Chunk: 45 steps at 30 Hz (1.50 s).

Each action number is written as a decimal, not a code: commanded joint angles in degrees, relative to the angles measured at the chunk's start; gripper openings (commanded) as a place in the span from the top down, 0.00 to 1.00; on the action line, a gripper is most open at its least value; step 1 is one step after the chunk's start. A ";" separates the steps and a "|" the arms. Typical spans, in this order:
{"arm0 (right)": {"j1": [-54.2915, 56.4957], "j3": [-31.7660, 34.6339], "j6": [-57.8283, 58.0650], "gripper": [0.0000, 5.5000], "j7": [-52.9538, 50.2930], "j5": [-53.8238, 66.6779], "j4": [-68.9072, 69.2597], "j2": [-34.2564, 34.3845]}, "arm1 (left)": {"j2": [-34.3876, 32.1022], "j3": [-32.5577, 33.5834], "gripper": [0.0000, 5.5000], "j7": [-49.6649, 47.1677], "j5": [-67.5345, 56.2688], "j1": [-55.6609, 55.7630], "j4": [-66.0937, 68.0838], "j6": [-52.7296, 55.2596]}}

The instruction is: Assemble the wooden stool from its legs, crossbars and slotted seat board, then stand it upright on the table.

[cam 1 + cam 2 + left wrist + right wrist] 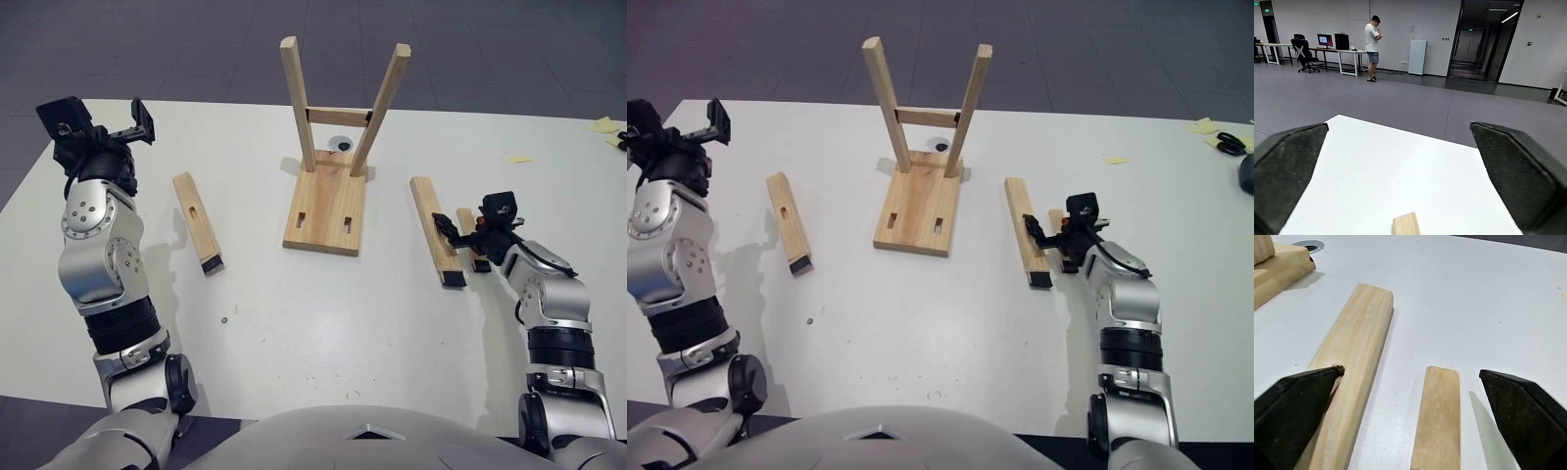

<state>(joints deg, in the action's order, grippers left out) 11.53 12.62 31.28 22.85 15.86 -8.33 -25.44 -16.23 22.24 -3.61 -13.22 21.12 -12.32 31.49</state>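
The slotted seat board [324, 208] lies flat mid-table. Two legs [298, 103] [383, 106] stand upright at its far end, joined by a crossbar [338, 116]. One loose leg [197, 221] lies to the board's left, its end visible in the left wrist view [1405, 224]. Another loose leg [436, 230] lies to the right, beside a short crossbar [472, 238]. My right gripper [1409, 373] hovers low and open, straddling that crossbar [1437, 416] and the leg's edge [1354, 367]. My left gripper [137, 125] is raised, open and empty, above the table's far left corner.
A round black grommet [340, 144] sits in the table behind the seat board. Yellow paper scraps [604, 124] and a dark object [1246, 174] lie at the far right edge. A small speck [224, 319] rests on the white table [323, 333] in front.
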 commanded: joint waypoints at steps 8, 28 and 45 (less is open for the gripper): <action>-4.37 5.24 0.51 0.02 -0.14 2.54 1.06 -2.19 | 2.07 -2.69 0.02 -0.73 0.49 -2.67 -2.94 1.32; -6.73 1.24 15.51 0.53 -0.75 0.37 3.34 -4.84 | 5.54 -3.67 0.02 -4.08 0.79 -6.29 -6.89 2.07; 10.57 5.16 -5.68 0.76 -12.70 -4.13 0.77 -1.25 | 10.65 3.82 0.02 -1.52 -20.22 2.17 -6.89 10.80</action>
<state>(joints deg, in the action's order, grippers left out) 15.81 15.99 33.43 13.33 12.47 -9.82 -28.13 -5.86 22.00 -6.11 -24.39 17.40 -18.89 37.88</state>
